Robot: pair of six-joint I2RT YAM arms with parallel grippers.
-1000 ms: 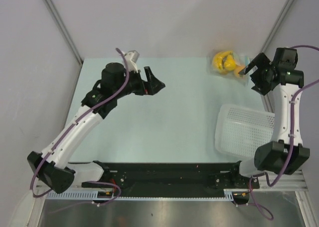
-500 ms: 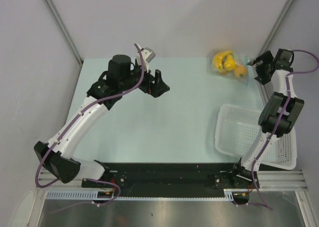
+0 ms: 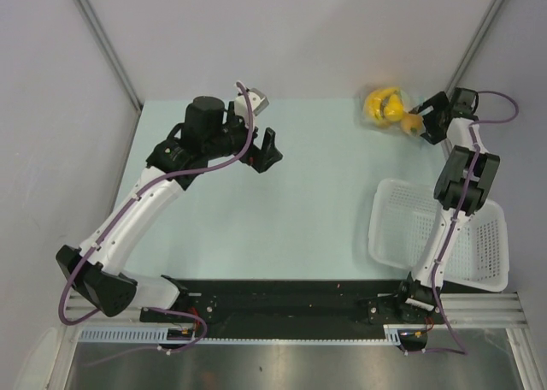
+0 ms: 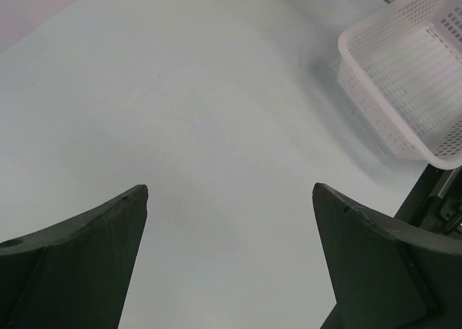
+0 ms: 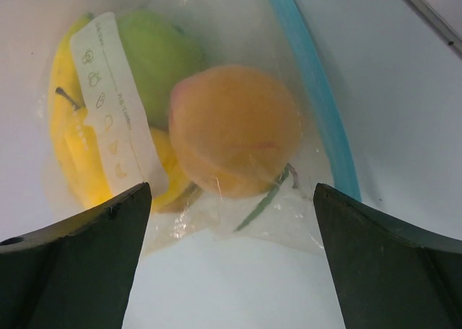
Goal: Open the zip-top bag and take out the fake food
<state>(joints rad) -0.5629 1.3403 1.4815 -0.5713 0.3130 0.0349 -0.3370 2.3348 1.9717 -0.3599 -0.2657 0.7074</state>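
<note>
This is a robotics lab test cell. Bare grey panel walls (image 3: 282, 31) stand beyond the fingers (image 3: 272, 144), a pale tabletop (image 3: 308, 210) lies beneath them, and a black mounting rail (image 3: 282, 298) runs behind.

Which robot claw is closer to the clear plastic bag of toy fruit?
Right. The right gripper hovers open right at the clear zip-top bag; the left gripper, also open, is far off to its left.

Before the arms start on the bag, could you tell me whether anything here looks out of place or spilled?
Nothing is spilled or damaged. The bag lies in the far right corner of the table, with the fruit inside it. Only the basket looks slightly askew, turned at an angle to the table's edges.
</note>
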